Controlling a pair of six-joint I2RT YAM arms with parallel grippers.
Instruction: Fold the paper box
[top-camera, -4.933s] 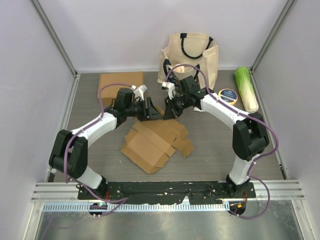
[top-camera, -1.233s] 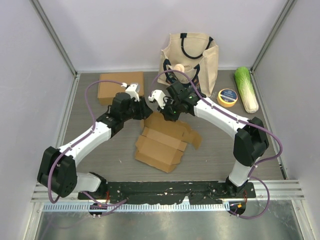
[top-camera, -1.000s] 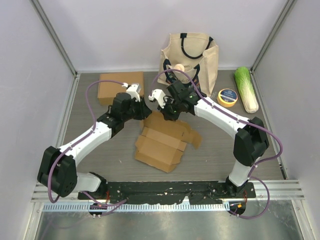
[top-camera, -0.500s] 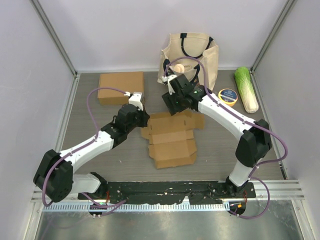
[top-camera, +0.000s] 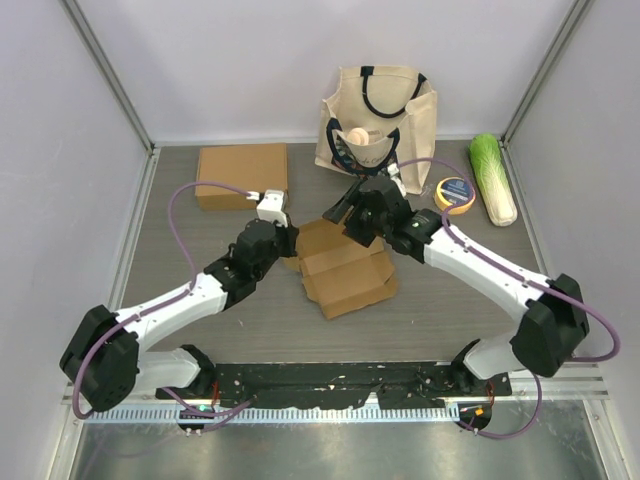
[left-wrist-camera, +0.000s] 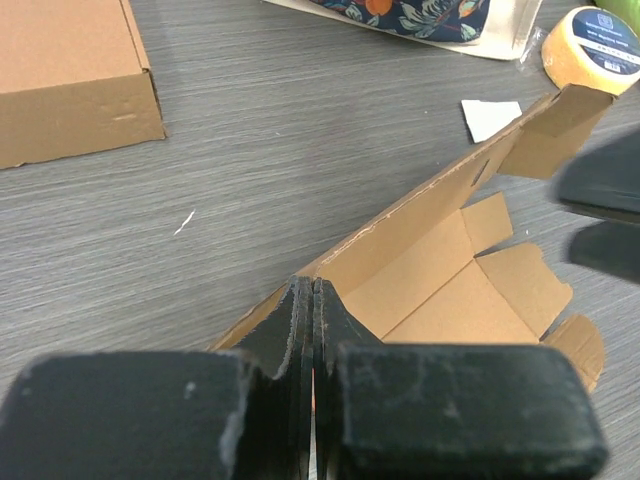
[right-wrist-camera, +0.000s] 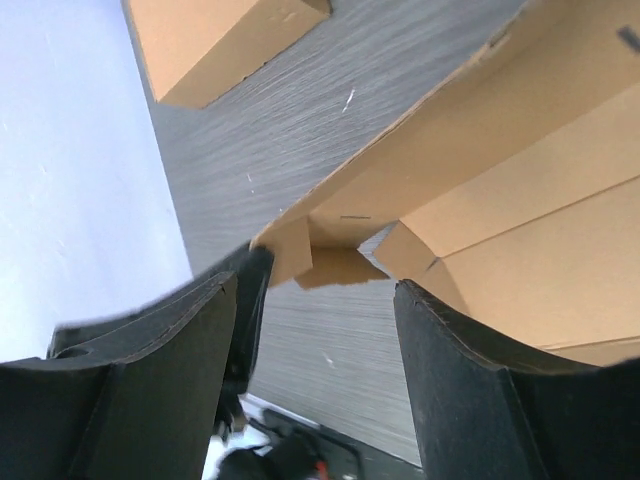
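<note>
The paper box (top-camera: 352, 272) lies opened out as a brown cardboard blank at the middle of the table, with its far long wall raised. My left gripper (top-camera: 287, 247) is at the blank's left end, shut on the raised wall's edge (left-wrist-camera: 400, 215); in the left wrist view the fingers (left-wrist-camera: 300, 310) are pressed together on the cardboard. My right gripper (top-camera: 341, 211) hovers over the middle of the far edge of the blank, open, gripping nothing. In the right wrist view a small corner flap (right-wrist-camera: 325, 262) hangs just beyond its spread fingertips.
A closed brown carton (top-camera: 240, 173) lies at the back left. A canvas tote bag (top-camera: 380, 110) stands at the back, with a yellow tape roll (top-camera: 456, 192) and a green cabbage (top-camera: 493, 177) to its right. Grey walls enclose the table.
My right gripper has let go of the box's far edge and opened. My left gripper has shut on the left end. The blank has slid right and turned, and both grippers have turned too.
</note>
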